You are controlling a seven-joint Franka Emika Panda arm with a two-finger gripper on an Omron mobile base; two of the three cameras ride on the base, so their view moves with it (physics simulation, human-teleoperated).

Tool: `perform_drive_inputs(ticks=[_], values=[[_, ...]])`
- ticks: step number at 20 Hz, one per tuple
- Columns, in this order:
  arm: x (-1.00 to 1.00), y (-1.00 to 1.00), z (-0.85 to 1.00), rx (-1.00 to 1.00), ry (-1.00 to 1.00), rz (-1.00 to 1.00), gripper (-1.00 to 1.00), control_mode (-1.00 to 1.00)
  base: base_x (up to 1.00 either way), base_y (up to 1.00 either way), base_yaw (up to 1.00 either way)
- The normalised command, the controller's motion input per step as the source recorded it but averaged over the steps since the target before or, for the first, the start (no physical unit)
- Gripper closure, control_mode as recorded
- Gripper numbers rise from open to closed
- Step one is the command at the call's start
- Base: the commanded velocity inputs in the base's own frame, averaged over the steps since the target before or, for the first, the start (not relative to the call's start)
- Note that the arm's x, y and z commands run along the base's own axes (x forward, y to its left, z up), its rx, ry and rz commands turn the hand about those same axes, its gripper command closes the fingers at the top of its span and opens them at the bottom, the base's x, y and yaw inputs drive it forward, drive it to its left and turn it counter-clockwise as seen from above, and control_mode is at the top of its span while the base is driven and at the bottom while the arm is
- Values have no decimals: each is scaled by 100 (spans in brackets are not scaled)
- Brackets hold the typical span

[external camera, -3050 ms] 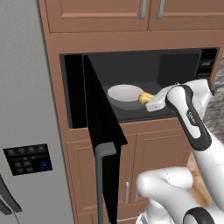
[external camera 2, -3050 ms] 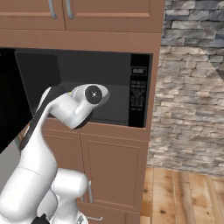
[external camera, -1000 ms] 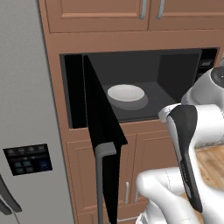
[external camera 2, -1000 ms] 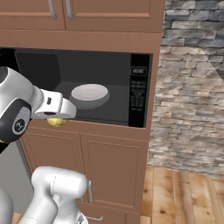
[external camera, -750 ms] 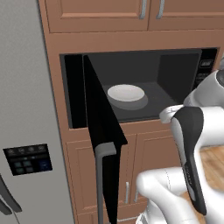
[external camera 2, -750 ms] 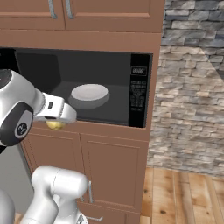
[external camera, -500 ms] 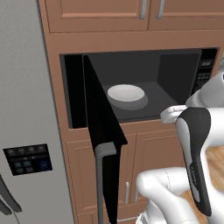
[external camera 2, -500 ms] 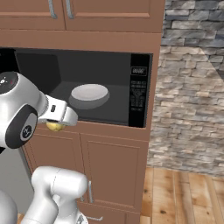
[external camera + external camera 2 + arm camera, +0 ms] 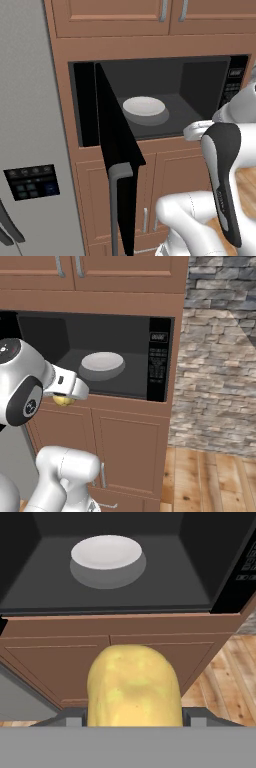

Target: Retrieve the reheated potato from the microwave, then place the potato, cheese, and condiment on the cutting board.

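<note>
You are holding the potato (image 9: 133, 686) in the gripper (image 9: 64, 400), jaws closed on its two sides; it is sitting out in front of the microwave (image 9: 161, 358), just below the front lip of the oven floor and over the lower cabinet doors (image 9: 65, 662). In the hand view it is filling the space between the jaws, so the grip looks centred, but smooth skin on a rounded lump can slip, so I would judge it best not to relax the squeeze or jerk the wrist while carrying.

The plate (image 9: 144, 106) is lying bare on the oven floor, behind and above the potato, so the retrieval itself looks done. What you are working on now, as I read it, is the carry to the cutting board.

The microwave door (image 9: 116, 150) is standing wide open to the left of the cavity, its handle (image 9: 118, 200) hanging low. Swinging away from that side should keep the arm from clipping it. Turn slowly, holding the potato level.
</note>
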Motion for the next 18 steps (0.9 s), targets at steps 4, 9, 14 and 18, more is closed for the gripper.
perform_drive_inputs(ticks=[4, 9, 14, 18], values=[[0, 0, 0, 0, 0, 0, 100, -100, 0, 0, 0], [0, 0, 0, 0, 0, 0, 100, -100, 0, 0, 0], [0, 0, 0, 0, 0, 0, 100, -100, 0, 0, 0], [0, 0, 0, 0, 0, 0, 100, -100, 0, 0, 0]])
